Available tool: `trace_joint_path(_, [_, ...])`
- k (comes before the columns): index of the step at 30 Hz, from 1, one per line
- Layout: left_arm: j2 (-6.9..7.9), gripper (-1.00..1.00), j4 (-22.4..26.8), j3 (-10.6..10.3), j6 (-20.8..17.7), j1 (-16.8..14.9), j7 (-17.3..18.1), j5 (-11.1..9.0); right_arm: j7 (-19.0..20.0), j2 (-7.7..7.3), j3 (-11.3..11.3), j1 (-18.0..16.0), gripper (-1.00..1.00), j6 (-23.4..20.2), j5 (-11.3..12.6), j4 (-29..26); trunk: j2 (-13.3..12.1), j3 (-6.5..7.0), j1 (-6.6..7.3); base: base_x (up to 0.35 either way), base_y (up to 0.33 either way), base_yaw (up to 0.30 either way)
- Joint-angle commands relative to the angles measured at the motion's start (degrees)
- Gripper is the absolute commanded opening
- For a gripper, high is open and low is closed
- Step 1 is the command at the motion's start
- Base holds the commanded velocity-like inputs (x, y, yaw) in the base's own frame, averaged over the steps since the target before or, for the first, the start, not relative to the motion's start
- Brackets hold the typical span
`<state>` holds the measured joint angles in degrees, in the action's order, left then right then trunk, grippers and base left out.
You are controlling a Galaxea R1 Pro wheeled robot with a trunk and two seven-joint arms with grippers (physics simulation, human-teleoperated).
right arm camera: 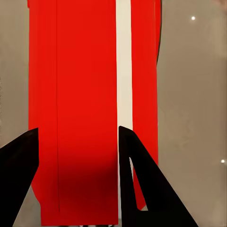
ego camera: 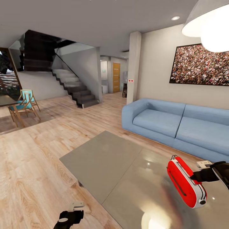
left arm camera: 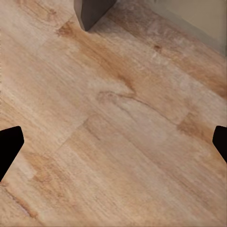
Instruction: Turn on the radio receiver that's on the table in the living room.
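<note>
The right gripper (ego camera: 194,176) holds the radio (ego camera: 186,182) clamped above the table (ego camera: 105,162), apparently lifted; switching on remains, left gripper (ego camera: 72,213) wide.

Head view looks down across the table (ego camera: 105,162) toward the sofa (ego camera: 178,124); right wrist sits close above the radio (right arm camera: 85,109), shared with head view (ego camera: 186,183); left wrist faces floor (left arm camera: 113,132).

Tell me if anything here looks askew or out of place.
The radio is not lying flat: it stands tilted on its edge above the table, with the right pincer closed around its red body. Otherwise nothing stands out; the left pincer hangs open over bare wood floor.
</note>
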<state>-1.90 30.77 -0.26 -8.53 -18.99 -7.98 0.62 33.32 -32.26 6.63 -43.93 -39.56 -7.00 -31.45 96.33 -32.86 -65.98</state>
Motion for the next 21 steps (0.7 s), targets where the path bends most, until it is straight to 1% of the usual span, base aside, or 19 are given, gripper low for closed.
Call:
trace_joint_path(1, [0.02, 1.00, 0.00, 0.00, 0.00, 0.00, -0.01, 0.00, -0.01, 0.00, -0.03, -0.02, -1.00, 0.01, 0.15, -0.02, -0.41, 0.19, 0.23, 0.000, 0.000, 0.000])
trace_joint_path(21, [-0.02, 1.00, 0.00, 0.00, 0.00, 0.00, -0.01, 0.00, 0.01, 0.00, -0.08, -0.02, -1.00, 0.11, -0.06, -0.02, -8.44, 3.78, 4.62, 0.000, 0.000, 0.000])
